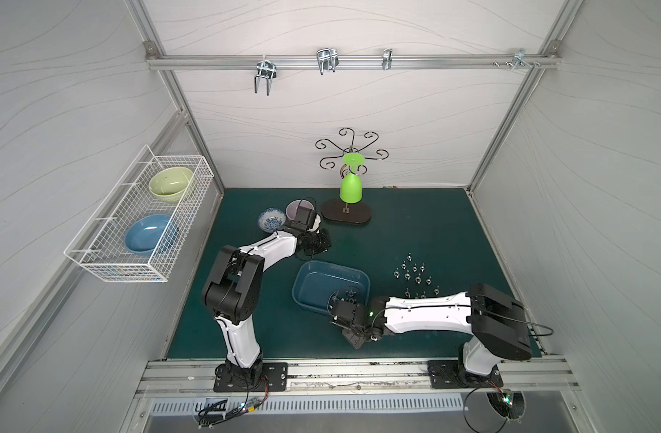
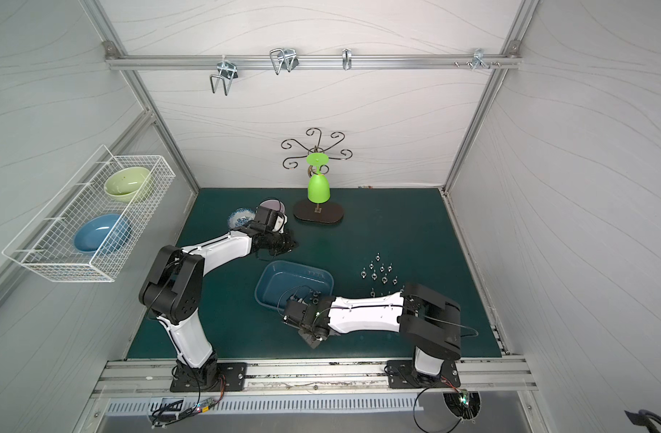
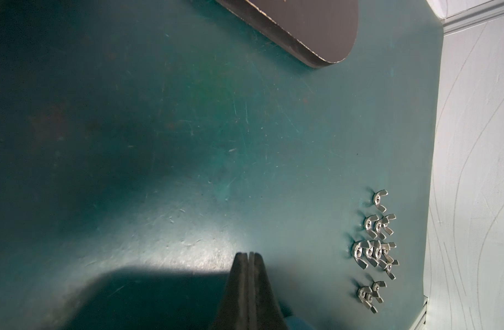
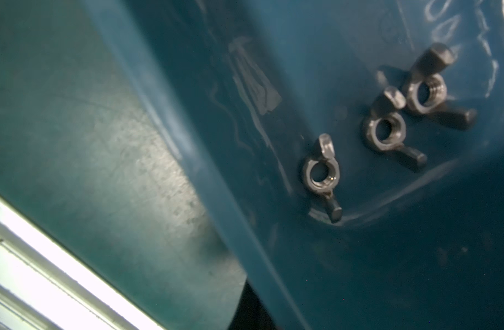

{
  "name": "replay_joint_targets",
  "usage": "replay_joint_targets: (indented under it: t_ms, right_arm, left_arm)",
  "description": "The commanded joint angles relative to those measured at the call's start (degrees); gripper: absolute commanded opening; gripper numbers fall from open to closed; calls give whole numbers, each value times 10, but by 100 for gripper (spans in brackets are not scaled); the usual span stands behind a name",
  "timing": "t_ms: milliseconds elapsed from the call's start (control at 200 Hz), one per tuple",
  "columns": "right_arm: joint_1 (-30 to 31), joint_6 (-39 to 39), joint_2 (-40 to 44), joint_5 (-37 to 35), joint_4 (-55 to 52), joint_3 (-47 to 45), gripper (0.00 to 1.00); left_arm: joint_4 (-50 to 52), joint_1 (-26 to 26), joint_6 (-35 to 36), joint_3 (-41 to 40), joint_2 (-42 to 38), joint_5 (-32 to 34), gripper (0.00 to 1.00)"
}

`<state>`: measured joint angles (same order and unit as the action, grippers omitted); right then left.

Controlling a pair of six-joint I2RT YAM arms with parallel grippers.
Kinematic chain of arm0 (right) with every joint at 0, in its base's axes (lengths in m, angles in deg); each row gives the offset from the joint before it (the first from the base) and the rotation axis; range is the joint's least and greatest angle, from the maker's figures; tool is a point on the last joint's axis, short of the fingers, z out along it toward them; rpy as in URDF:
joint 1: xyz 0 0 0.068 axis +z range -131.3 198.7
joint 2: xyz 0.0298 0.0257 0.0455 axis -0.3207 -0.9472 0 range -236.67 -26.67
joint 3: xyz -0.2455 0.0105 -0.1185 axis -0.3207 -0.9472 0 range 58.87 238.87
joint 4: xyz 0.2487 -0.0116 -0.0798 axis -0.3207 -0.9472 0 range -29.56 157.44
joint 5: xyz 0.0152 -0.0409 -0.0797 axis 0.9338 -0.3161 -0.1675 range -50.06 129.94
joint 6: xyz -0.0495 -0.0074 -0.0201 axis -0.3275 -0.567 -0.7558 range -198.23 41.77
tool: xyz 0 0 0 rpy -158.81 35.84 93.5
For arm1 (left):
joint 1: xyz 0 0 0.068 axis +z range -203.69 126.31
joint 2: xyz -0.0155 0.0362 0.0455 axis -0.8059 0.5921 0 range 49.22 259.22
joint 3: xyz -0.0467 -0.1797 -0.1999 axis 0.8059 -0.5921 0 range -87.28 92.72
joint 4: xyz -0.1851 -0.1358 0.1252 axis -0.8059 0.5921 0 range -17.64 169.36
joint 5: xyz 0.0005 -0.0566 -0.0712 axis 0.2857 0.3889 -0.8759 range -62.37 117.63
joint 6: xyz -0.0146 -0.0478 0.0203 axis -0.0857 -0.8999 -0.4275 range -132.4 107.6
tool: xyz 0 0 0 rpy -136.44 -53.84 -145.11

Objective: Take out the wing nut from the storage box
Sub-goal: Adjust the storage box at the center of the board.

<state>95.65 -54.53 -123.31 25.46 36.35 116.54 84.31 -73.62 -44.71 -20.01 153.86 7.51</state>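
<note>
A dark green mat [image 1: 415,225] covers the table. The blue storage box [image 1: 331,266] sits on it near the middle, between the two arms.

The left gripper [image 3: 248,254] hangs over bare mat just past the far side of the box. Its fingers [image 3: 239,274] are pressed flat together, hold nothing and touch nothing.

The right gripper [image 1: 353,338] sits at the near right corner of the box, by the rim. It is closed too. Its fingers hardly show in any view, and nothing can be seen in them.

Three wing nuts [image 4: 321,174] lie flat on the floor of the box, in a short row in that near right corner. They are a little way in from the right gripper and apart from it. A cluster of loose nuts [image 1: 415,275] lies on the mat to the right of the box, well clear of both grippers.
</note>
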Motion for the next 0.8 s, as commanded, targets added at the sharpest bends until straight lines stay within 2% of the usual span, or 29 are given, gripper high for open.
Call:
replay_joint_targets:
  t_ms: [0,355,585,795]
  right_arm:
    - [-18,-9,15,8,10,-3,0]
    - [-62,-15,14,20,15,-2,0]
    - [-70,-11,15,12,9,-1,0]
    - [-101,-2,8,4,6,9,0]
  left_arm:
    - [-11,2,18,8,-5,12,0]
    - [-16,26,5,-81,-71,87,0]
    - [-32,26,1,-128,-92,78,0]
    - [-36,26,-8,-173,-119,70,0]
